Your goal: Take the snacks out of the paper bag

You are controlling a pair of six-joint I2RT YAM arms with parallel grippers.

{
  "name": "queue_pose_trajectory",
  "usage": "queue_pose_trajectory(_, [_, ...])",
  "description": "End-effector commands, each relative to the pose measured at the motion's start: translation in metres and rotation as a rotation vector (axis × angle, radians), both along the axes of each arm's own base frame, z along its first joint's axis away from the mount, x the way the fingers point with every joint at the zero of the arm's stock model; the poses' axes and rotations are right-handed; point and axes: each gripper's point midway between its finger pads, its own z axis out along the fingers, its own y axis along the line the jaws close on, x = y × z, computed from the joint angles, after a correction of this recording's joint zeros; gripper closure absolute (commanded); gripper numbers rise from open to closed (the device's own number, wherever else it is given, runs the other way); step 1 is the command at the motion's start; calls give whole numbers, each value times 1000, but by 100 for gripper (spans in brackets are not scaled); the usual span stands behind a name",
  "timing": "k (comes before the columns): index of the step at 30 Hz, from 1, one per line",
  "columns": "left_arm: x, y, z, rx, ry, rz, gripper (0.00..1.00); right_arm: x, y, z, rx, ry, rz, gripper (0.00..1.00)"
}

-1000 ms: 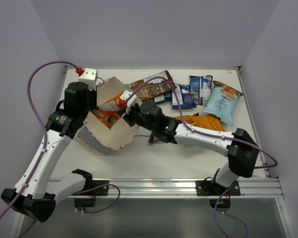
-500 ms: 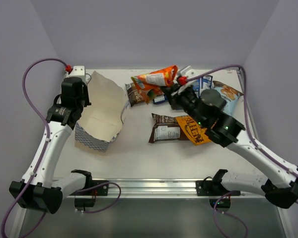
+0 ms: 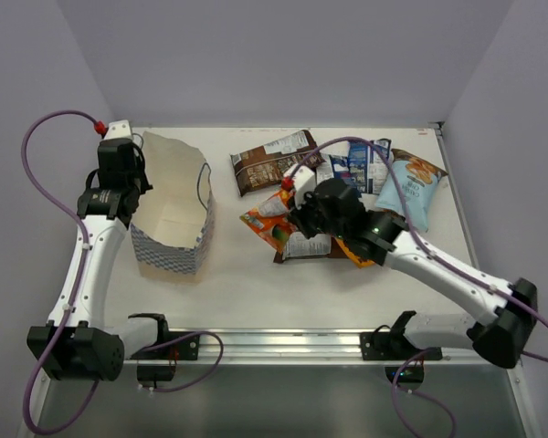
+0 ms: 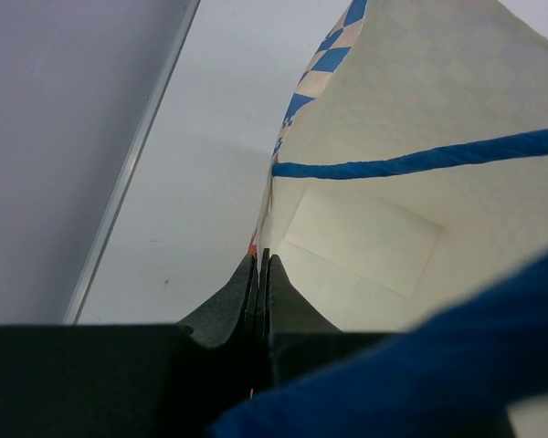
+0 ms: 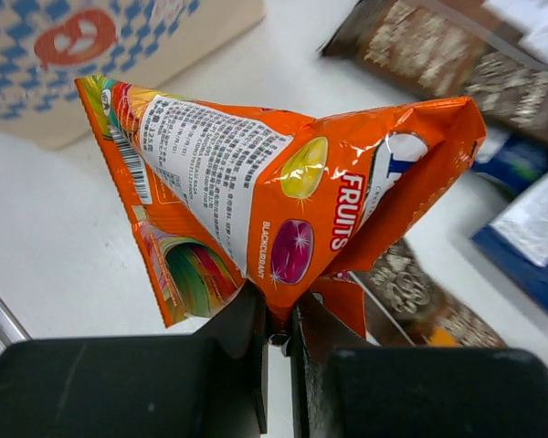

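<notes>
The paper bag [image 3: 175, 214] stands open at the left of the table. My left gripper [image 3: 137, 182] is shut on its left rim; the left wrist view shows the fingers [image 4: 242, 292] pinching the paper wall [image 4: 411, 82] under the blue cord handle [image 4: 420, 160]. My right gripper [image 3: 289, 210] is shut on an orange fruit snack packet [image 3: 267, 222], held well above the table's middle; in the right wrist view it [image 5: 276, 319] pinches the packet's bottom corner [image 5: 283, 182]. Other snacks lie behind and to the right.
Loose packets lie on the table: a dark brown one [image 3: 272, 160], dark blue ones [image 3: 358, 167], a light blue one [image 3: 411, 189], an orange-yellow one [image 3: 363, 251] and a brown one [image 3: 301, 246] under my right arm. The bag's checkered band [image 5: 73, 46] lies just beyond the held packet.
My right gripper pulled the orange packet out of the bag's mouth, swung it to the back right, then came down over the table's middle. My left arm has shifted the bag left and more upright.
</notes>
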Motion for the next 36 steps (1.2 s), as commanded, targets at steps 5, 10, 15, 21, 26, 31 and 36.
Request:
queue_pose_trajectory(5, [16,9,35,-58,-140,46,100,18,85,-46,-3,110,233,84])
queue_pose_trajectory(10, [30,19,35,-82,-153,76,100,26,105,-67,-33,184,256,17])
queue_pose_trajectory(15, [61,50,43,-120,-198,137,100,14,86,-22,19,122,239,1])
queue_pose_trajectory(21, [128,72,50,-221,-264,140,100,-15,37,52,137,-33,189,1])
queue_pose_trajectory(26, [177,77,47,-236,-247,92,100,-30,-4,79,179,-122,112,1])
queue_pose_trajectory(31, [186,90,37,-227,-213,95,42,-40,-23,79,187,-141,89,1])
queue_pose_trajectory(36, [170,91,45,-241,-224,90,4,-43,-31,76,176,-135,65,1])
